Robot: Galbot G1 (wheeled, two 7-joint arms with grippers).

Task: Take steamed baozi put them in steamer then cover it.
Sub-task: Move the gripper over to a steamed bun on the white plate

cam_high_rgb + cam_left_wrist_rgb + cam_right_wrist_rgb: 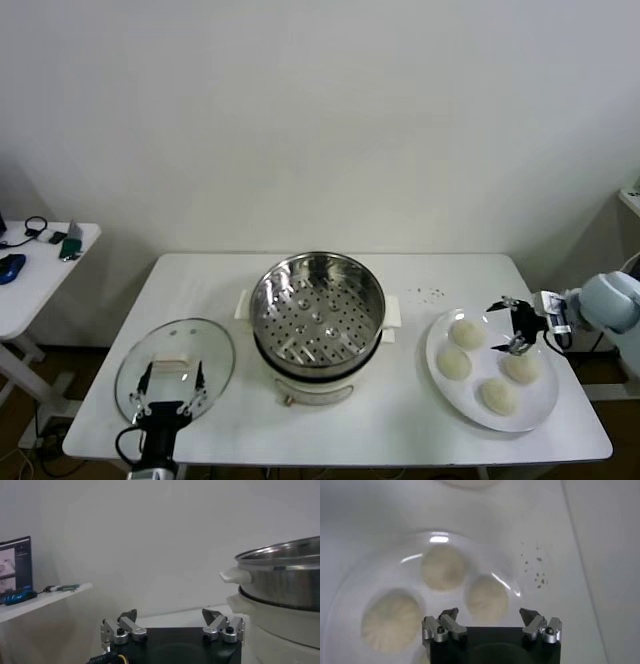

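Observation:
Four cream-white baozi lie on a white plate [540, 400] at the table's right: one at the back [467, 333], one on the left [453, 363], one on the right [521, 367], one in front [498, 396]. My right gripper [508, 327] hovers open and empty above the plate's far side. In the right wrist view it [489, 615] is just above one baozi [486, 597], with two more [442, 567] [390, 620] beside it. The steel steamer [317, 305] stands open and empty at the table's middle. The glass cover [185, 340] lies flat at the left. My left gripper [172, 385] is open over its near part.
Dark crumbs [432, 294] lie on the table between steamer and plate. A small side table [40, 265] with a few objects stands at the far left. The left wrist view shows the steamer's side [285, 580] close by.

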